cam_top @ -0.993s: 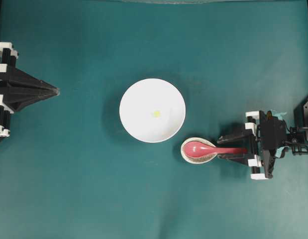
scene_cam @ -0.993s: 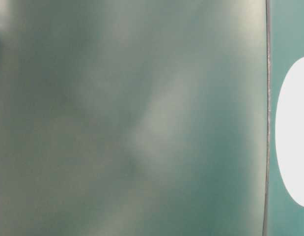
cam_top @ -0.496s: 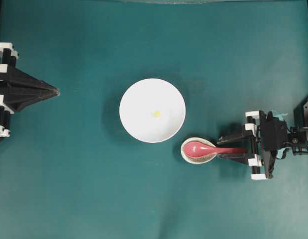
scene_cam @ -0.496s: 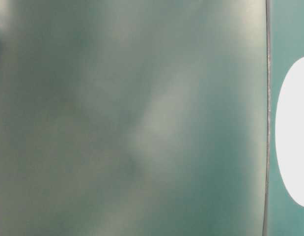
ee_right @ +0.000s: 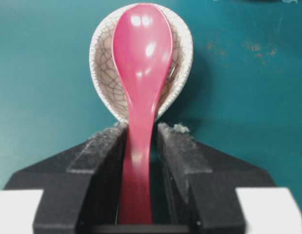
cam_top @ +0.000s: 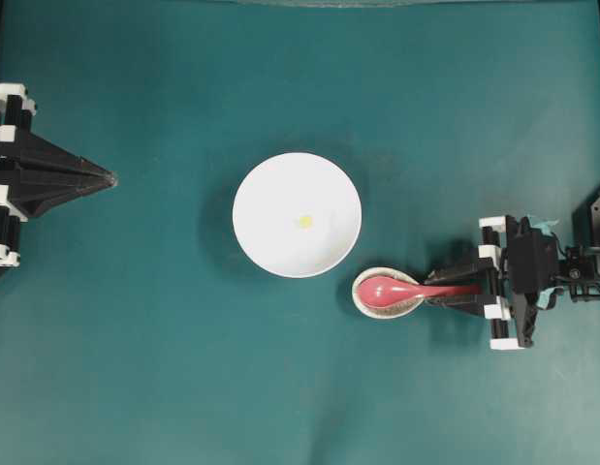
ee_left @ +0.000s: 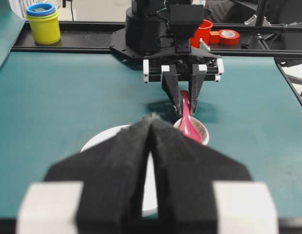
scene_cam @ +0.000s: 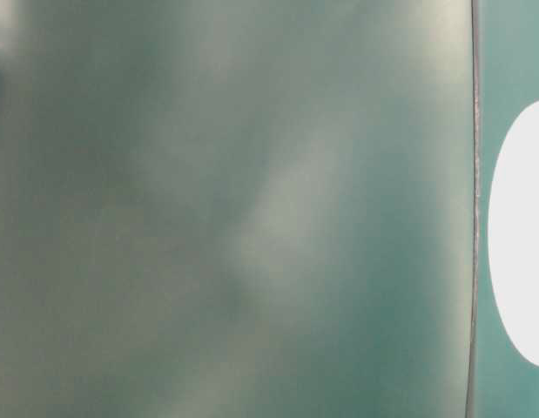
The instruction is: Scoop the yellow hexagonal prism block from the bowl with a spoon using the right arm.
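On the teal table: one bowl, one dish, one spoon, one block, two arms
Writing: none readable on any item
Right gripper: pads flank the spoon handle; left pad looks to touch it, a thin dark gap shows at the right pad, so a firm grip cannot be confirmed
Spoon: one, red-pink, scoop up, resting in the dish, handle pointing back between the pads
Dish: one, small, crackle-glazed, just beside the bowl at its lower right in the overhead view
Bowl: one, white, round, mid-table
Block: one, yellow, tiny, lying inside the bowl near its middle, well apart from the spoon
Left gripper: fingers pressed together, holding nothing, well apart from the bowl at the left edge
Far shelf: yellow cup with blue rim stacked in it; red cup; red tape roll
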